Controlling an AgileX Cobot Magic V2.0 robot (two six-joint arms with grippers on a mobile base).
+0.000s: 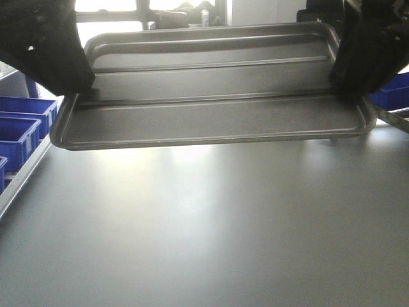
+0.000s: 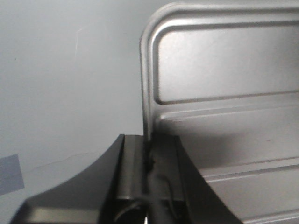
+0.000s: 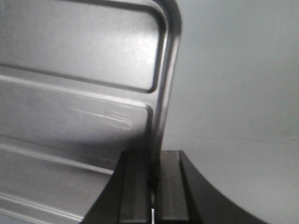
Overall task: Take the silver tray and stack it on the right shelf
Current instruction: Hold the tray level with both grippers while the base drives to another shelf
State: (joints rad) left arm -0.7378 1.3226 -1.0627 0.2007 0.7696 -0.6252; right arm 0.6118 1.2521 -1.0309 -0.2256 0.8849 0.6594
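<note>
grey floor [image 1: 204, 224], glossy with window glare; silver tray [image 1: 211, 115] held above it, floor tipped toward the viewer. left gripper [image 2: 148, 156] clamps its left rim, right gripper [image 3: 155, 165] the right rim. blue bins [image 1: 22, 125] along the floor's left.

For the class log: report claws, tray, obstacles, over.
Left claw shut on tray rim. Right claw same. Tray held over floor. Blue bins left, apart from tray.

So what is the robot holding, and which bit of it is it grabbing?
The silver tray. The left gripper pinches the raised rim at its left end, the right gripper the rim at its right end.
</note>
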